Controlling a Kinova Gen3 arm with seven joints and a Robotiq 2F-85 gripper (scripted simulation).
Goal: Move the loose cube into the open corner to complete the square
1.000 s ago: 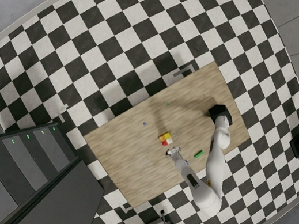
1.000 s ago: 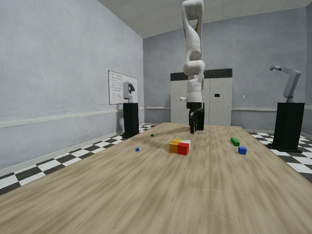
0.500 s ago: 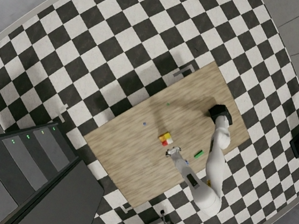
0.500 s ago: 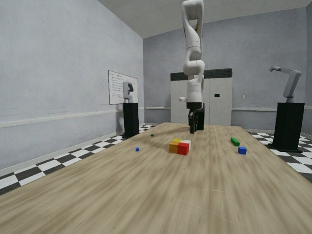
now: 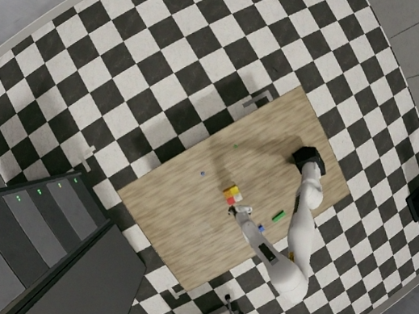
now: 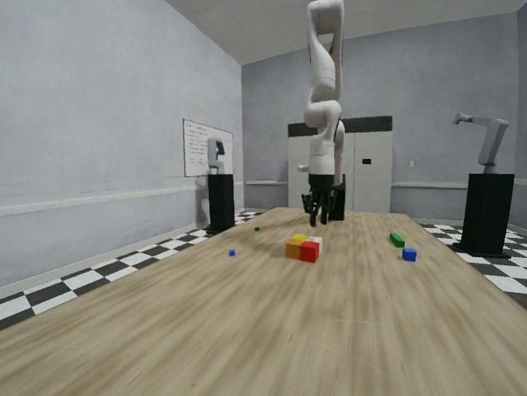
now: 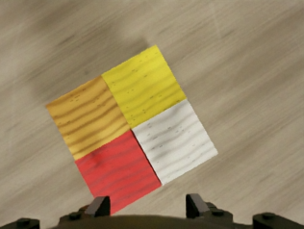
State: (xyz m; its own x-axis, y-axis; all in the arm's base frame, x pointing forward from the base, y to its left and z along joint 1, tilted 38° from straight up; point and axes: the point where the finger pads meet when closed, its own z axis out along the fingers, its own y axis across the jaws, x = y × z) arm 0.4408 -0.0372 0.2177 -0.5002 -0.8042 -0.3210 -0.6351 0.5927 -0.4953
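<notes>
Four cubes lie together as a square on the wooden table [image 5: 170, 216] [image 6: 255, 324] [image 7: 250, 53]: an orange cube [image 7: 87, 120] [image 6: 293, 249], a yellow cube [image 7: 143, 86] [image 6: 299, 237], a red cube [image 7: 117, 168] [image 6: 308, 251] and a white cube [image 7: 174, 140] [image 6: 317, 241]. In the top view the square [image 5: 232, 194] is small at the table's middle. In the wrist view a thin dark gap shows between the red and white cubes. My gripper [image 7: 148, 213] [image 6: 319, 215] [image 5: 234, 210] hangs above the table just beside the red and white cubes. Its fingers stand partly open with nothing between them.
A green block [image 5: 277, 215] [image 6: 396, 239] and a small blue cube [image 5: 261, 228] [image 6: 409, 254] lie to one side of the square. A tiny blue piece [image 5: 202, 174] [image 6: 232, 252] and a tiny green piece [image 5: 235, 146] [image 6: 256, 229] lie on the other side.
</notes>
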